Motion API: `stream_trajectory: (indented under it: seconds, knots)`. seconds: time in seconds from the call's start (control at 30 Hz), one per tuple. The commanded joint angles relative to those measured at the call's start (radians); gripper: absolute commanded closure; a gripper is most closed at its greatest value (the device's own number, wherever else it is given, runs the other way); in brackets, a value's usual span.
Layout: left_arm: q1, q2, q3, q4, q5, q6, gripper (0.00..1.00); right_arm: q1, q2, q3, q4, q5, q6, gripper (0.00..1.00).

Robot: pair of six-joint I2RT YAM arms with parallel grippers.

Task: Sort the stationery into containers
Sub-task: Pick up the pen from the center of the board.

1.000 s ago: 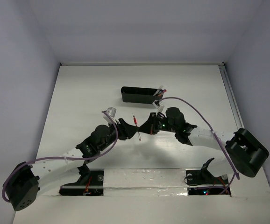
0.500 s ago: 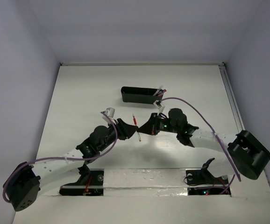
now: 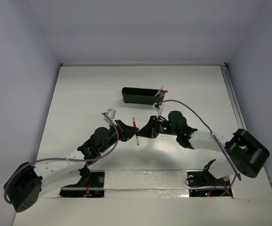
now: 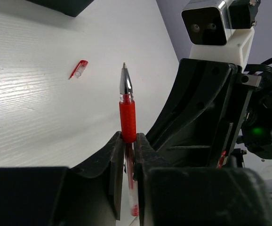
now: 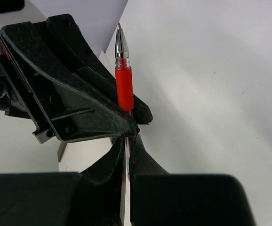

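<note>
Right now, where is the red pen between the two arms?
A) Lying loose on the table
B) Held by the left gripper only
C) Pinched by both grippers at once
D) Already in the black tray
C: in the left wrist view the left gripper is closed on the red pen just below its red grip, and in the right wrist view the right gripper is clamped on the same pen.

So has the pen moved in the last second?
Yes, slightly: the pen has drifted left and toward the near edge, away from the black tray.
</note>
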Motion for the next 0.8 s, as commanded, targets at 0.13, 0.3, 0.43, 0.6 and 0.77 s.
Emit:
stream_trajectory:
  seconds: [0.13, 0.3, 0.43, 0.6, 0.77]
  knots:
    - [0.005, -0.03, -0.002, 0.029, 0.037, 0.019, 1.0, 0.008, -0.012, -0.015, 0.12, 0.02, 0.02, 0.99]
    - [0.027, -0.07, 0.016, -0.028, 0.033, 0.074, 1.0, 0.008, -0.087, -0.027, -0.01, 0.087, -0.027, 0.56]
    - [0.047, -0.104, 0.024, -0.098, 0.043, 0.131, 1.0, 0.008, -0.191, 0.001, -0.268, 0.236, -0.134, 0.37]
    - [0.058, -0.127, 0.047, -0.161, 0.05, 0.214, 1.0, -0.003, -0.208, 0.073, -0.578, 0.509, -0.185, 0.48]
    - [0.058, -0.119, 0.052, -0.171, 0.115, 0.265, 1.0, -0.037, -0.021, 0.227, -0.788, 0.657, -0.234, 0.47]
